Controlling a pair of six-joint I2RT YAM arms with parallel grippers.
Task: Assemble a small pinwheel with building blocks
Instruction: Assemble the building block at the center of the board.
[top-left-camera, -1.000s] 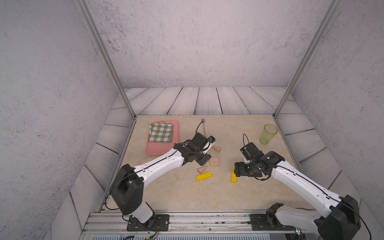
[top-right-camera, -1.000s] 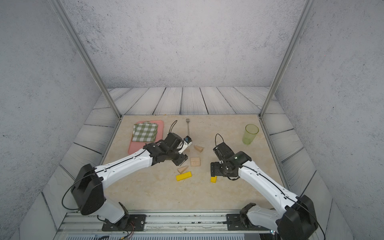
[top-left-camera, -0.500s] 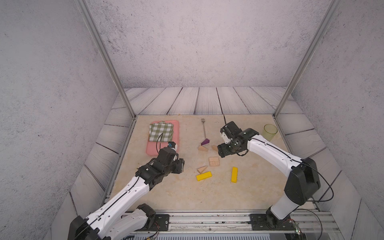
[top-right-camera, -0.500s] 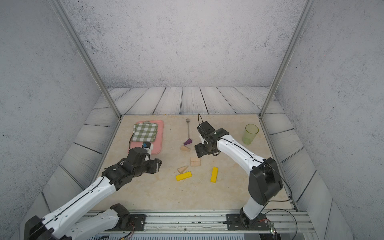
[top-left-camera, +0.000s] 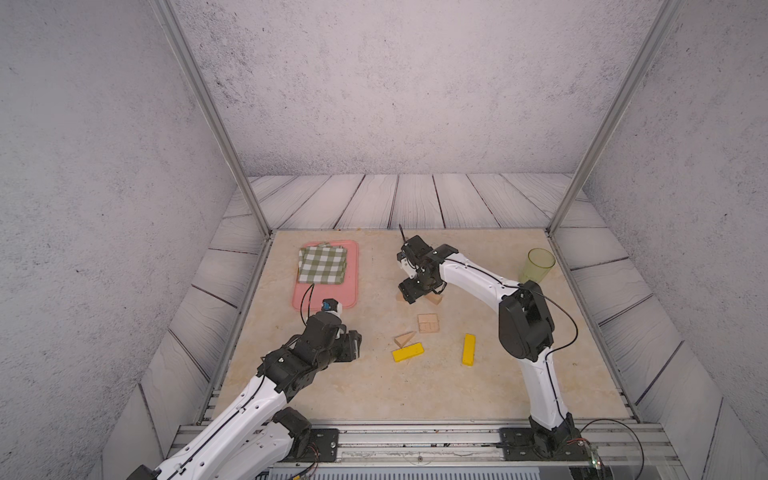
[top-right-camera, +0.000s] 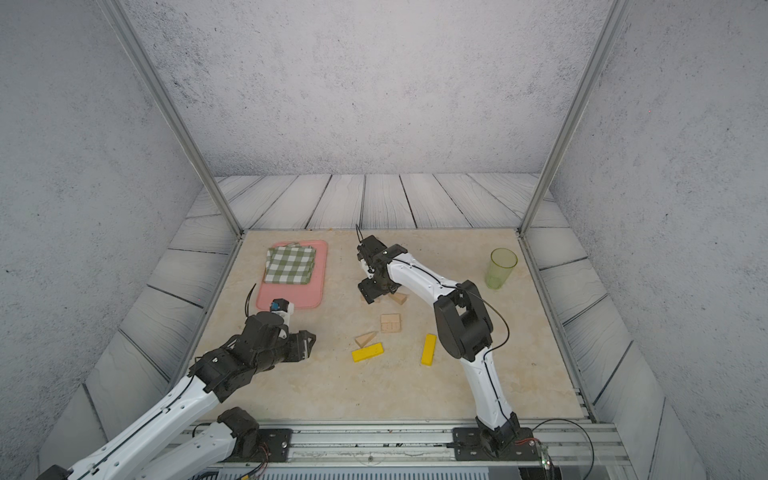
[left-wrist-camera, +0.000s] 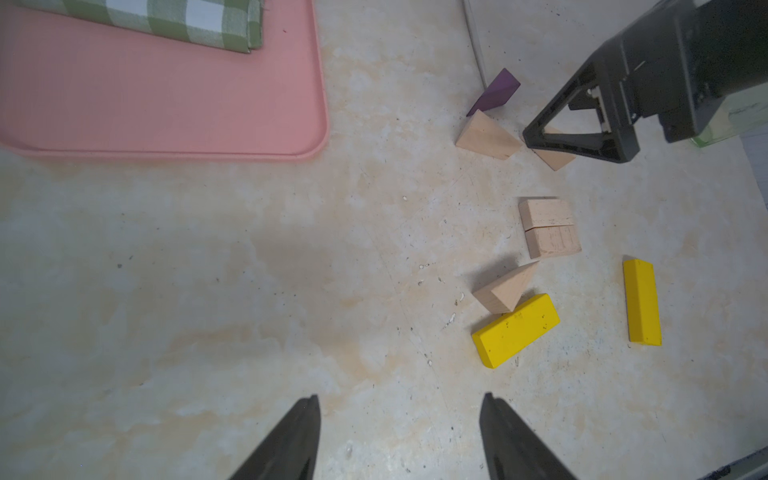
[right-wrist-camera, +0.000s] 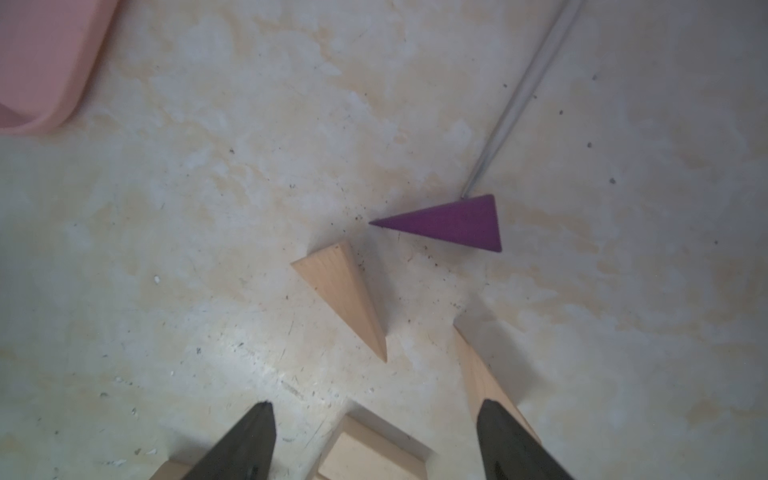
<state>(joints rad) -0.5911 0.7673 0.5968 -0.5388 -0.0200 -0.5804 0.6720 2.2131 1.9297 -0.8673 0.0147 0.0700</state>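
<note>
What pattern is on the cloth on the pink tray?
The cloth has green-and-white checks, clearest in a top view.

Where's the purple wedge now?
Right wrist view: the purple wedge lies ahead of the right gripper, beside a wooden wedge, at the end of a metal handle.

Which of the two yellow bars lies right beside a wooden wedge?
The yellow bar nearer the pink tray; a wooden wedge sits close beside it. The other yellow bar lies alone.

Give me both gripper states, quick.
Left gripper: open, holding nothing.
Right gripper: open, holding nothing.
</note>
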